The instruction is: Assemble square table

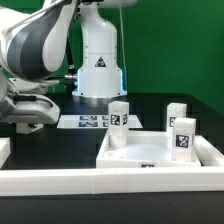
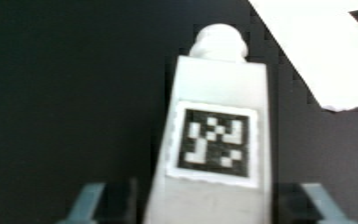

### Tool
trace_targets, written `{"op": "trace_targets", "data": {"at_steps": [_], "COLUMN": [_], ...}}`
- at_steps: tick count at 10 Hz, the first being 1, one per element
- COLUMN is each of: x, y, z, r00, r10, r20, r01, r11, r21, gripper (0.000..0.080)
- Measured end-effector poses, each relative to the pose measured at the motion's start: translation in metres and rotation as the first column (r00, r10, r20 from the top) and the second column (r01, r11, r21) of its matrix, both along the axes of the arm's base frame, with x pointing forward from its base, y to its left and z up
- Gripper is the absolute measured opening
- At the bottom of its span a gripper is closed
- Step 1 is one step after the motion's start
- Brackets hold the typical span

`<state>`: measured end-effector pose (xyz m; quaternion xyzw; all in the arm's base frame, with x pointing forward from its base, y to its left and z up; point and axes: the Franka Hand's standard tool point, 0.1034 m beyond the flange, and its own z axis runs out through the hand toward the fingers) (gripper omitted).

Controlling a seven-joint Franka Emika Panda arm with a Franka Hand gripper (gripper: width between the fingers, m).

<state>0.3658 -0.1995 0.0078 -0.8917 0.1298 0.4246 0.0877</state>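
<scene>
From my wrist camera, a white table leg (image 2: 215,120) fills the middle of the picture, lying between my two fingers (image 2: 92,202), which show as grey tips on either side of its near end. The leg carries a black-and-white square tag (image 2: 217,140) with a blocky pattern, no letters. Its far end narrows to a rounded peg. I cannot tell whether my fingers press the leg or only flank it. Beyond the leg, the corner of the marker board (image 2: 327,55) lies flat on the black table.

In the exterior view, the square tabletop (image 1: 160,152) lies nearest the camera, just behind a long white rail (image 1: 110,181). Three tagged legs stand upright at the slab: one (image 1: 119,122) at its far corner toward the exterior view's left, one (image 1: 183,137) by its edge toward the exterior view's right, one (image 1: 177,113) just behind that. Farther back than the tabletop lies the marker board, its tags unreadable, and behind it the arm's white base (image 1: 98,60) bears a small black triangular warning sticker. My gripper (image 1: 25,108) sits far from the slab, at the exterior view's left.
</scene>
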Motion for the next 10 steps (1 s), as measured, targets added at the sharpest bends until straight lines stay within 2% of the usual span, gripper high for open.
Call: {"op": "trace_targets", "data": {"at_steps": [3, 5, 7, 9, 10], "x": [0.002, 0.011, 0.032, 0.057, 0.064], "y": [0.001, 0.004, 0.015, 0.026, 0.026], "z": [0.001, 0.012, 0.043, 0.083, 0.09], "r00": [1.0, 1.0, 0.997, 0.989, 0.985], "r10": [0.004, 0.012, 0.037, 0.056, 0.061], "r20": [0.003, 0.022, 0.074, 0.134, 0.164], "r01": [-0.004, -0.012, -0.039, -0.064, -0.07], "r11": [1.0, 1.0, 0.999, 0.996, 0.996], "r21": [-0.001, 0.003, 0.019, 0.054, 0.049], "gripper": [0.0289, 0.0289, 0.0291, 0.0291, 0.0291]}}
